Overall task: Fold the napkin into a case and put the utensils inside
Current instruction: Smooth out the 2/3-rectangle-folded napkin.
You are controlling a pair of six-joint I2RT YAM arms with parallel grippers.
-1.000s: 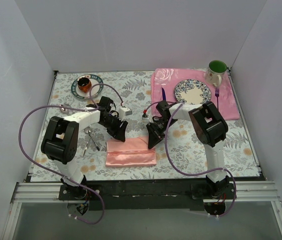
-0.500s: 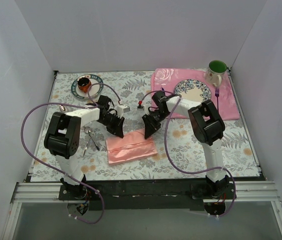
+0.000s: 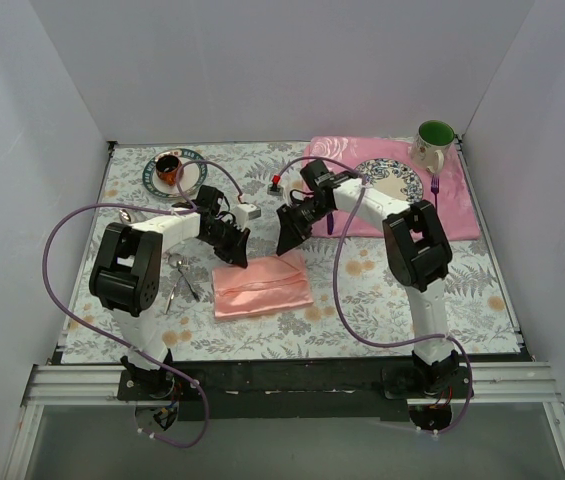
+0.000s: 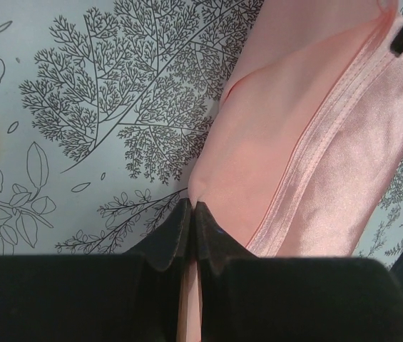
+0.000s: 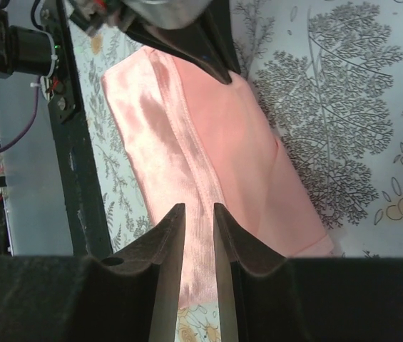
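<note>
Napkin (image 3: 262, 288) lies folded mid-table (image 3: 382, 300). Both arms angle inward and down to its far edge. The left gripper (image 4: 192, 210) pinches its corner. The right gripper's (image 5: 200, 210) jaws are narrowly apart, grip unclear.

The salmon-pink napkin (image 3: 260, 288) is folded into an oblong and lies near-left of the rose placemat (image 3: 462, 205), its far-left corner pinched. The silver utensils (image 3: 180, 278) lie flat, farther left still.

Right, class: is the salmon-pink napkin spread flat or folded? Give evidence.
Folded. The napkin lies as a layered oblong, a hemmed edge running across its top layer.
</note>
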